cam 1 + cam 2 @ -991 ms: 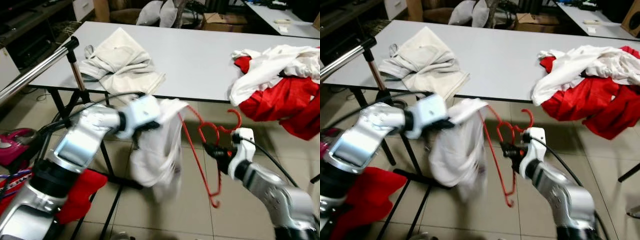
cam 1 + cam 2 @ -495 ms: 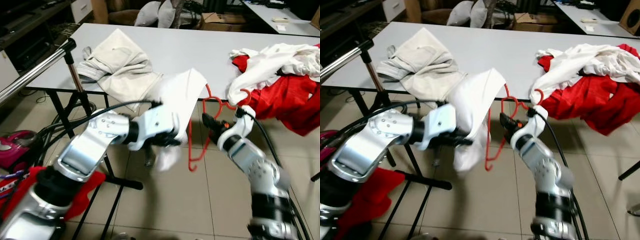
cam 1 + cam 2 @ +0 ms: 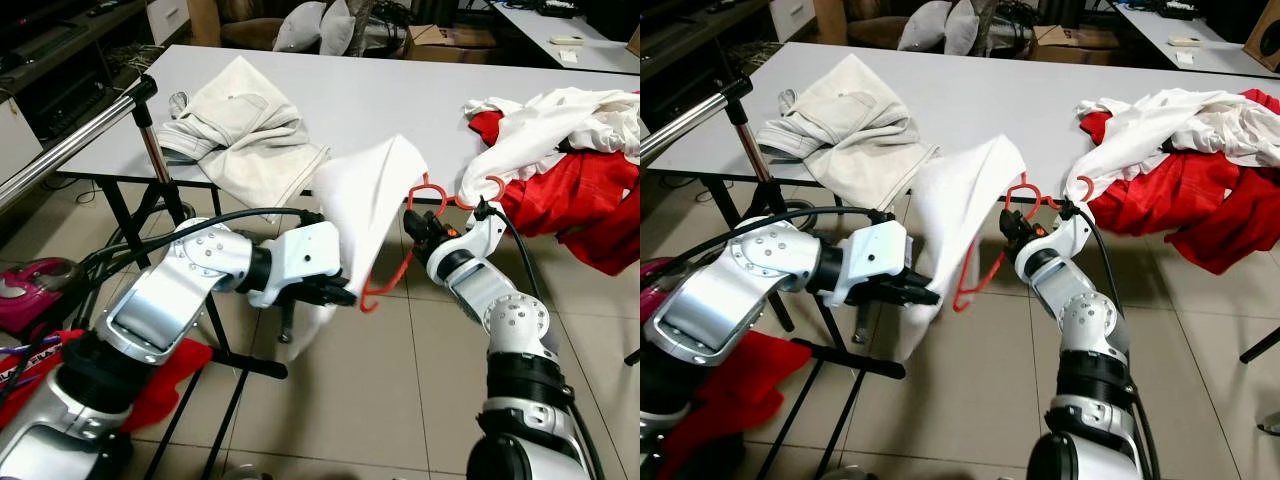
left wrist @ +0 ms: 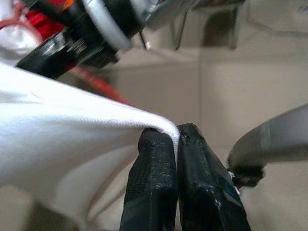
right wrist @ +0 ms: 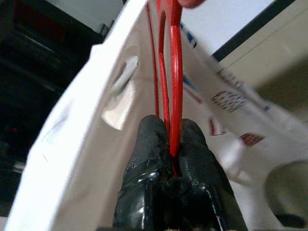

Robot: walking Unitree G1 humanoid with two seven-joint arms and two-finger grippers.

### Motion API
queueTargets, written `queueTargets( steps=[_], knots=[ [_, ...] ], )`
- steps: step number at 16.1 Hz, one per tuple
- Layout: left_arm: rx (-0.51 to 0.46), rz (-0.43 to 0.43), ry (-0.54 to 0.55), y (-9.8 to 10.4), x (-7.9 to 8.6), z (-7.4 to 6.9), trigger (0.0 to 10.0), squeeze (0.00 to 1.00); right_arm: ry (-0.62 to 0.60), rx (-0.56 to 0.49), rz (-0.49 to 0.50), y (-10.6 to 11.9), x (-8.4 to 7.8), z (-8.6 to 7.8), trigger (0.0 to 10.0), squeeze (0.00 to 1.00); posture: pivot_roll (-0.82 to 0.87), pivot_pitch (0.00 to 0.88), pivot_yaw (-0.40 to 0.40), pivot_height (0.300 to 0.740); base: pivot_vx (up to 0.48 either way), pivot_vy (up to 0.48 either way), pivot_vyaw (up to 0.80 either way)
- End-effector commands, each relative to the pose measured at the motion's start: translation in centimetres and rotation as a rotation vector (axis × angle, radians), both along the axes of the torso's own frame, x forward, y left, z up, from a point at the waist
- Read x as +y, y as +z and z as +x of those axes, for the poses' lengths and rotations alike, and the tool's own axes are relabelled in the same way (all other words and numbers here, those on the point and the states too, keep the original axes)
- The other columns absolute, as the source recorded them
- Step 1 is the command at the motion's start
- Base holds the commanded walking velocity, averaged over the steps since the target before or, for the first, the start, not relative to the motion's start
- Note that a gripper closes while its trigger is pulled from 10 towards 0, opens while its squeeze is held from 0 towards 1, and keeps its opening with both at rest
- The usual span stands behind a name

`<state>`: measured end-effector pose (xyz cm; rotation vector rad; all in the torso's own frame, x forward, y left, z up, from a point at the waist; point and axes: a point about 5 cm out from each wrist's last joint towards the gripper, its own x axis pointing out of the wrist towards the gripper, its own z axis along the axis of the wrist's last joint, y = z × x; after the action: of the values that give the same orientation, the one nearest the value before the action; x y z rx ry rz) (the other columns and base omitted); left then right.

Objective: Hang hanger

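- Red plastic, thin and curved: the hanger (image 3: 400, 262) is pinched between the pressed-together fingers of the right gripper (image 5: 172, 144), near its neck, with its hook (image 3: 1025, 190) rising just above the fingers towards the table edge (image 3: 970, 195).
- From that gripper the hanger's long axis slants down and away to the robot's left, running inside the white garment (image 3: 368, 195), so the frame lies between the two grippers.
- White cloth is nipped in the left gripper (image 4: 176, 139), its two fingers squeezed shut on a fold of the garment's lower part; this gripper sits below the right one and to its left, close by but not touching.
- Off to the far left of the left gripper stands the metal rail (image 3: 70, 140) on its black stand, well apart from both grippers. That, I would guess, is where the hook must go.
- So the relation that matters: the hook is at the right gripper, while the rail lies beyond the left arm. The left arm is nearer the rail, yet the right one carries the hook, so it looks as if the whole bundle must swing leftward.
- On the table beyond lie beige trousers (image 3: 245, 120) and a heap of red and white clothes (image 3: 560, 160), clear of the work.
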<state>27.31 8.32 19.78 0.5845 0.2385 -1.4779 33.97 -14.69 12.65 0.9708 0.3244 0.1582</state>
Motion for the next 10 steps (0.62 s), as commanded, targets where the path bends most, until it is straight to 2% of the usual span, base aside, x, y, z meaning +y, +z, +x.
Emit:
queueTargets(
  steps=[1, 4, 6, 7, 8, 9, 10],
  knots=[
    [0.007, -0.070, -0.082, 1.4, -1.2, -0.8, 0.0, 0.00, -0.039, -0.039, -0.024, 1.0, -0.6, 0.5, 10.0, 0.00, 0.01, 0.000, -0.016, 0.740, 0.000, 0.000, 0.00],
    [0.117, -0.259, -0.162, 3.4, -3.2, -2.0, 0.0, 0.00, -0.019, -0.040, -0.050, 0.8, 0.1, 0.5, 10.0, 0.00, 0.01, 0.000, -0.015, 0.740, 0.000, 0.000, 0.00],
    [0.166, -0.370, -0.176, 4.6, -3.9, -2.0, 0.0, 0.00, -0.008, -0.041, -0.065, 0.7, 0.4, 0.5, 10.0, 0.00, 0.01, 0.000, -0.013, 0.740, 0.000, 0.000, 0.00],
    [0.146, -0.399, -0.131, 5.0, -3.8, -1.3, 0.0, 0.00, 0.017, -0.049, -0.103, 0.7, 0.6, 0.4, 10.0, 0.00, 0.01, 0.000, -0.009, 0.740, 0.000, 0.000, 0.00],
    [0.118, -0.432, -0.045, 5.5, -3.5, -0.1, 0.0, 0.00, 0.067, -0.065, -0.164, 0.6, 1.0, 0.1, 10.0, 0.00, 0.01, 0.000, -0.007, 0.740, 0.000, 0.000, 0.00],
    [0.099, -0.505, 0.080, 6.7, -2.8, 1.6, 0.0, 0.00, 0.158, -0.091, -0.214, 0.5, 1.7, -0.6, 10.0, 0.00, 0.01, 0.000, -0.007, 0.740, 0.000, 0.000, 0.00],
    [0.090, -0.527, 0.133, 7.1, -2.4, 2.3, 0.0, 0.00, 0.202, -0.106, -0.239, 0.5, 1.9, -0.9, 10.0, 0.00, 0.01, 0.000, -0.004, 0.740, 0.000, 0.000, 0.00]
  ],
)
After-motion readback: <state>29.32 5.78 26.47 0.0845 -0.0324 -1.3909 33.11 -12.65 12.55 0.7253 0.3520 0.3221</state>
